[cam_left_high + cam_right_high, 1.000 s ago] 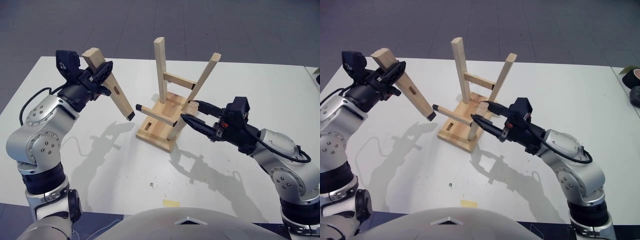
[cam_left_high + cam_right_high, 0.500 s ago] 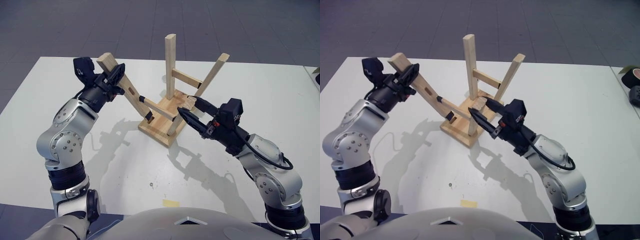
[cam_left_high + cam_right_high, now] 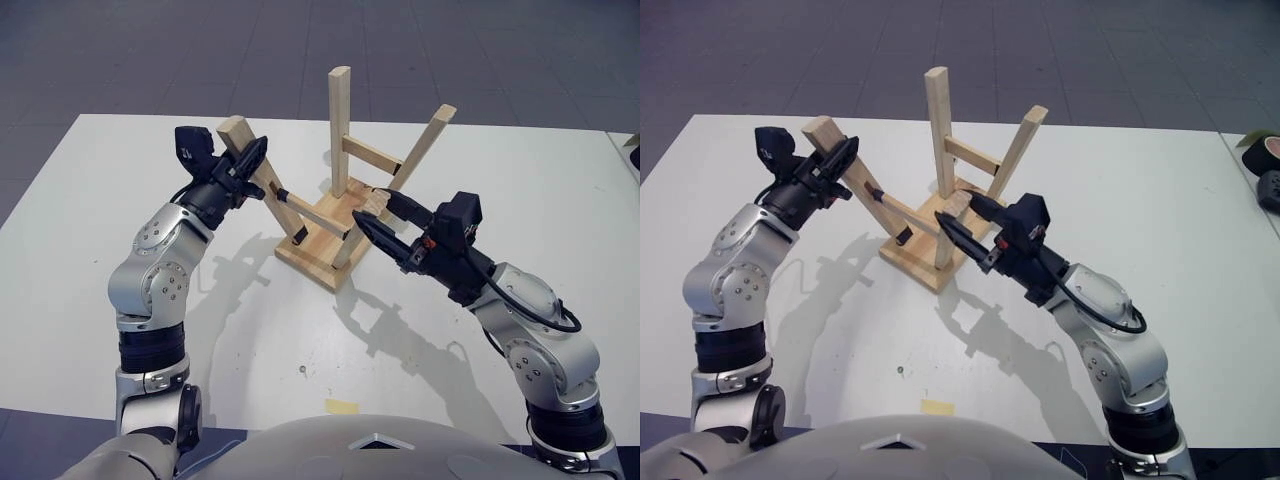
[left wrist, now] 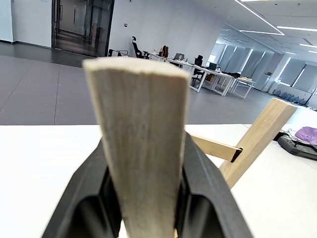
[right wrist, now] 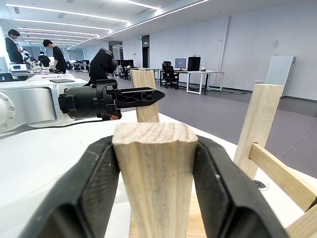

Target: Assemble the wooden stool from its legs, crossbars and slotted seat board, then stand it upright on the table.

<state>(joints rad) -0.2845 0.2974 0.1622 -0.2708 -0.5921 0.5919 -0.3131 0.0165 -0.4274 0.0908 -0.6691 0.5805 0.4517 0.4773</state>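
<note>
The left hand (image 3: 252, 163) clamps a tilted loose leg (image 3: 237, 131), whose crossbar (image 3: 315, 214) slants down over the seat board (image 3: 318, 266) lying on the worktop (image 3: 500, 170). The right hand (image 3: 373, 212) clamps a second leg (image 3: 352, 245) standing on that board, near 2 upright joined legs (image 3: 340, 120).

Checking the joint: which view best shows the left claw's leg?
Left eye view: the leg shows lengthwise, crossbar meeting it. Right eye view likewise; left wrist view, its clamped end; right wrist view, a stub behind the left claw.

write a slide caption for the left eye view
Left gripper holds a tilted wooden leg by the seat board; right gripper grips a second leg standing on it.
</note>
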